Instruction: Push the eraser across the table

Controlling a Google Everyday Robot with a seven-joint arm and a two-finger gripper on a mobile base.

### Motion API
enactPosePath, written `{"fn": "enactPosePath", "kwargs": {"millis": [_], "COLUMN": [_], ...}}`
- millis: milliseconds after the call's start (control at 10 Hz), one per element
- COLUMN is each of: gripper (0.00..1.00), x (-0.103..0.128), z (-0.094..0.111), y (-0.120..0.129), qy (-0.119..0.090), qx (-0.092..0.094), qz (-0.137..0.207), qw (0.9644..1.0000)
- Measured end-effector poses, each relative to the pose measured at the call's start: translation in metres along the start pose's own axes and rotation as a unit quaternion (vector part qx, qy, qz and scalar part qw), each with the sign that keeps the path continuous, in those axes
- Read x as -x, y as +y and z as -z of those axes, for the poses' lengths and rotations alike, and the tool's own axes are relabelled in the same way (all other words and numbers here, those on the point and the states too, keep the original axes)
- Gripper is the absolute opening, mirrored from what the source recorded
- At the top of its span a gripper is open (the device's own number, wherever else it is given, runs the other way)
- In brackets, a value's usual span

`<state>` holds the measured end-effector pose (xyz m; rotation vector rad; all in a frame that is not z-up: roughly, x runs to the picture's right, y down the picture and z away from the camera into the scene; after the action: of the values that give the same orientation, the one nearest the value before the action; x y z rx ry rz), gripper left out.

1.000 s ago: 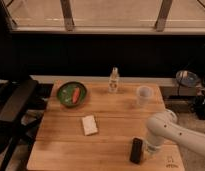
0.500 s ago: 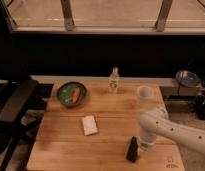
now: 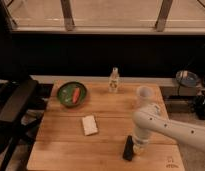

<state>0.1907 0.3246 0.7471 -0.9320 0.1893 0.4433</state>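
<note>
Near the front edge of the table, the gripper touches the eraser; its opening I cannot tell. I push slowly leftward, low, avoiding the white block.

There is one camera. It sits up high and looks down across the table toward the dark window wall at 12 o'clock. It is far enough back to see the whole tabletop. The gripper is low at 5 o'clock, closest to the camera.
</note>
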Motion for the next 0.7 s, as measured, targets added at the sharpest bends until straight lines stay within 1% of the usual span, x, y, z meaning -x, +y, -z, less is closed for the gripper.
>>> {"fn": "enactPosePath", "kwargs": {"millis": [200, 400, 700], "gripper": [0.0, 0.0, 0.0], "x": [0.006, 0.021, 0.033], "z": [0.003, 0.006, 0.01], "y": [-0.001, 0.001, 0.001], "qy": [0.004, 0.007, 0.014], "qx": [-0.002, -0.003, -0.004], "qz": [0.007, 0.017, 0.029], "qw": [1.0, 0.9998, 0.9995]}}
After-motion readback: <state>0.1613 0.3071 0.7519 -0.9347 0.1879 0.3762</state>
